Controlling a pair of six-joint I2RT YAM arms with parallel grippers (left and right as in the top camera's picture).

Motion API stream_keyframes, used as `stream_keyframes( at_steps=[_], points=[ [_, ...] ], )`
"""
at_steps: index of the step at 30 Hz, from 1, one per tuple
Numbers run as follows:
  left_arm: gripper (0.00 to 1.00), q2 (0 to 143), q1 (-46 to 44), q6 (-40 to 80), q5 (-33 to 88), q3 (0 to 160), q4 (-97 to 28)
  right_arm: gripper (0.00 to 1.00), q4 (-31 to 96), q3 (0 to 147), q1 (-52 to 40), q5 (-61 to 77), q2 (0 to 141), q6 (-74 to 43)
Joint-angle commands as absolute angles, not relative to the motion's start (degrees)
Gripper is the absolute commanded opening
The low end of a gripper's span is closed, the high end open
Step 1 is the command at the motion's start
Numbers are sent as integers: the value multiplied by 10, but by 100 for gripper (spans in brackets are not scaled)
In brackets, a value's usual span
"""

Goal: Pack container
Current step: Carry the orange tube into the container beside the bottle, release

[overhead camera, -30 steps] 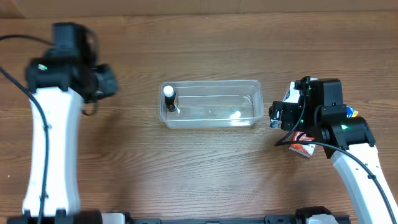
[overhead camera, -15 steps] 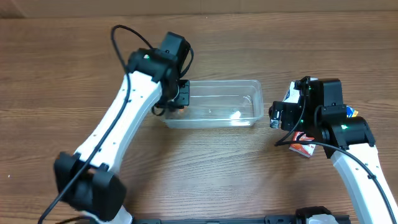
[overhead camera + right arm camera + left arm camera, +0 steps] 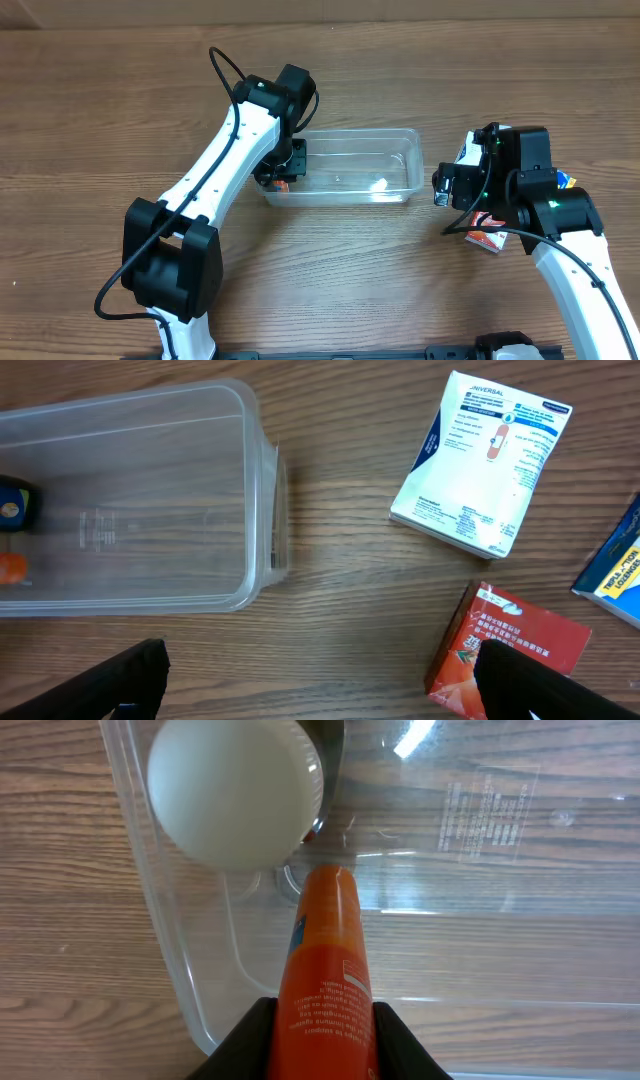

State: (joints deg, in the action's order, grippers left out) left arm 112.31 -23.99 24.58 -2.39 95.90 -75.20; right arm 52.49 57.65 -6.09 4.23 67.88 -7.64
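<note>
Two fingers of the left gripper [image 3: 322,1032] clamp the upper end of an orange tube [image 3: 322,950], which points down into the left end of the container [image 3: 350,170]. Just beside the tube stands a white-capped bottle [image 3: 232,795], upright against the container's end wall; whether tube and bottle touch cannot be told. The step in hand looks like setting the tube down inside. To do it well, the arm should probably bring the tube straight down to the clear floor, steer its tip to the side of the bottle rather than into it, and let go only once the tube rests, with the fingers kept off the side wall as they part.

Farther right, the right gripper [image 3: 325,685] hangs over the counter [image 3: 500,60] with its fingers spread wide and empty. Past it lie a red box [image 3: 505,655], a blue box [image 3: 615,565] and a white packet [image 3: 480,460], all outside the container.
</note>
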Motion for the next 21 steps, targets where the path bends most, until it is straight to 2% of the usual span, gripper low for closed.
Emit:
stream_keyframes(
  at_steps=[1, 5, 12, 15, 21],
  points=[
    [28, 1129, -240, 260, -34, 961, -753, 100, 522, 593, -64, 41, 676, -75],
    [44, 1129, -240, 260, -34, 961, -760, 100, 524, 593, -64, 41, 676, -75],
    [44, 1129, -240, 260, -34, 961, -764, 100, 524, 593, -64, 41, 676, -75],
    [56, 1123, -239, 257, -36, 969, -768, 100, 524, 593, -64, 41, 676, -75],
    [70, 1091, -225, 213, -36, 1024, -788, 100, 524, 593, -64, 41, 676, -75]
  ],
)
